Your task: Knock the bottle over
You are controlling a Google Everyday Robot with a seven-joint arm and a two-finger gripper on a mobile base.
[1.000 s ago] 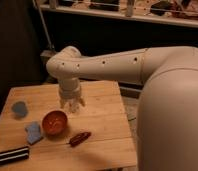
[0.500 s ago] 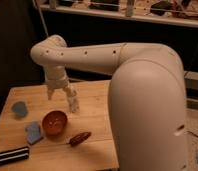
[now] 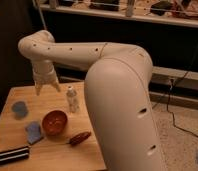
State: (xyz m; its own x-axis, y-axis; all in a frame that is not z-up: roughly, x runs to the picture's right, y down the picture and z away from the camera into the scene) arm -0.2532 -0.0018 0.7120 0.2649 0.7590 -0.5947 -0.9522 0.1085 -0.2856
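Note:
The bottle (image 3: 71,99) is small, slim and clear with a white cap. It stands upright on the wooden table (image 3: 87,152), just behind and to the right of the orange bowl (image 3: 55,122). My gripper (image 3: 47,90) hangs from the white arm above the table's back left part. It is to the left of the bottle, slightly higher than its cap, and apart from it. Its two fingers point down, spread open, and hold nothing.
A light blue cup (image 3: 19,109) stands at the table's left. A blue sponge (image 3: 34,132) lies left of the bowl. A dark red object (image 3: 79,138) lies in front of the bowl and a black bar (image 3: 11,155) at the front left. Shelving stands behind.
The arm has swung left and the gripper has moved from over the bottle's spot to its left. The bottle now shows uncovered and upright.

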